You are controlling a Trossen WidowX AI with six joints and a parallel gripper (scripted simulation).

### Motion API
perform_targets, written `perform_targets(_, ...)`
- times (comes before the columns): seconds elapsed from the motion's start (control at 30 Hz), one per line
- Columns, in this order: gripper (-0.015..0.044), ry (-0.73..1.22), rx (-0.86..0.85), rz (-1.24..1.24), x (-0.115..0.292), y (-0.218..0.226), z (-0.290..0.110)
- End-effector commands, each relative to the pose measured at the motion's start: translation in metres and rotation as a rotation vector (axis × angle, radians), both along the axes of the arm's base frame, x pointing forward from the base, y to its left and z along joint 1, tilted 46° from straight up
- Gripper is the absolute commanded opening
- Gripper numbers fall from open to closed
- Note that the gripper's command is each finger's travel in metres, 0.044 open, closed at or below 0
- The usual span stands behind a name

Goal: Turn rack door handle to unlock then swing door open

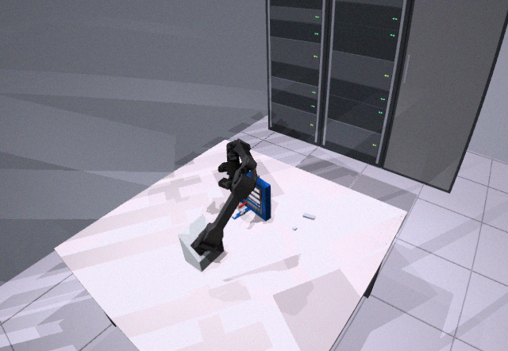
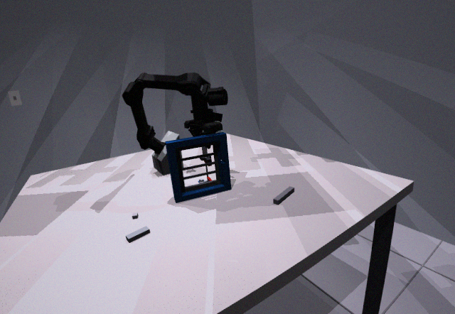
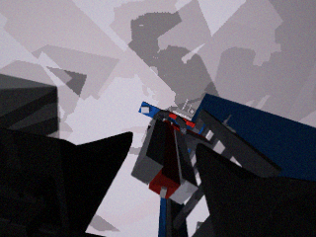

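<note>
The blue frame (image 1: pixel 267 202) (image 2: pixel 223 172) (image 3: pixel 267 130) stands upright on the table. Thin dark bars show in its opening in the exterior view; the door's angle cannot be told for certain. The handle (image 3: pixel 164 183), red with grey sides, stands between my fingers in the wrist view. My gripper (image 3: pixel 164 142) points down from above, behind the frame as seen in the exterior view, and is open. A gap shows between the left finger and the handle; whether the right finger touches it cannot be told. The fingertips are mostly hidden in the top and exterior views.
A pale bar (image 1: pixel 309 216) (image 2: pixel 138 234) and a small pale cube (image 1: pixel 294 229) (image 2: pixel 134 215) lie on the table (image 1: pixel 155 298) (image 2: pixel 257 244). A dark bar (image 2: pixel 284 195) lies on the frame's other side. Small blue and red parts (image 1: pixel 242 205) show low beside the frame.
</note>
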State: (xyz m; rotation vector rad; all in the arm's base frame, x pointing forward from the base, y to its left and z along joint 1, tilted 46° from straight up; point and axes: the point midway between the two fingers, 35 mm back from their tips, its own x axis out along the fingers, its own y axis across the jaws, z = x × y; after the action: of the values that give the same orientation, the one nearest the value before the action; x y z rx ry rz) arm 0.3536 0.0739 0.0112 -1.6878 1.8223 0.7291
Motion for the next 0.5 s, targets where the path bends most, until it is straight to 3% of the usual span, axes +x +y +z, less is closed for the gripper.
perform_targets(0.0,0.0293,-0.102,-0.011,-0.107,0.0016,-0.0039,0.0003)
perform_targets(0.47,0.0293,-0.589,-0.057,-0.598,0.0016,-0.0039,0.0003)
